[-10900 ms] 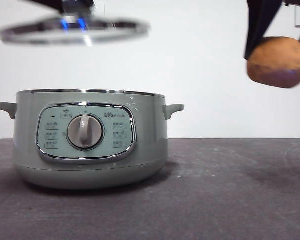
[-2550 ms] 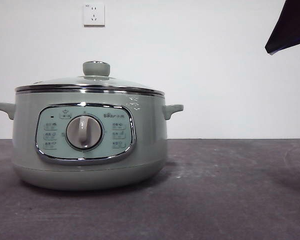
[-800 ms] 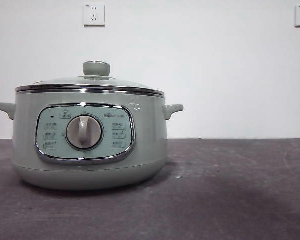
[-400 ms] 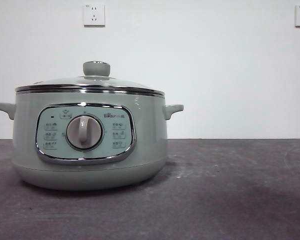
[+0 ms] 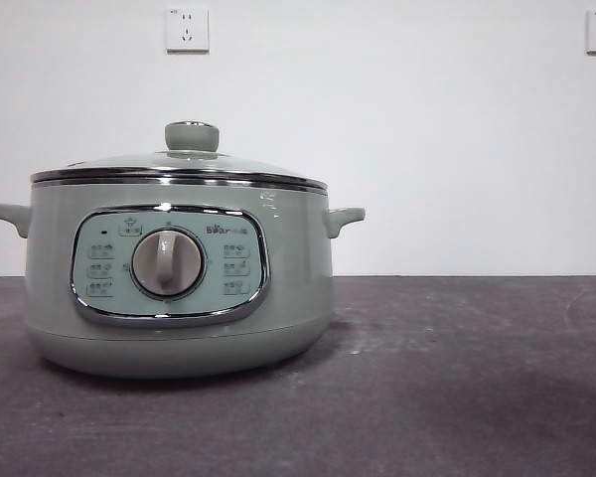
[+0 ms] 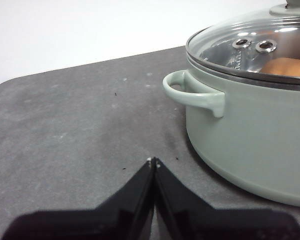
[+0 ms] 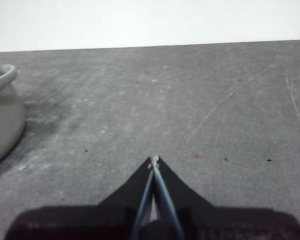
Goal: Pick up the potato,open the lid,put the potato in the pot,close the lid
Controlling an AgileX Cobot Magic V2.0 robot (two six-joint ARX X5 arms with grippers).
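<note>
The potato [image 6: 285,67] is sitting inside the pot [image 5: 179,288], showing through the lid [image 5: 179,164], which is resting seated on the rim, so the task looks complete. The left gripper [image 6: 154,162] and right gripper [image 7: 154,160] are idling low over the table [image 5: 457,378], jaws together, both apart from the pot.

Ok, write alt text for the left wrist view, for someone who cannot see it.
A sage-green pot stands on a dark grey table, its glass lid closed, with an orange-brown potato visible through the glass. The left gripper, jaws shut and empty, sits low over the table beside the pot, apart from its side handle.
</note>
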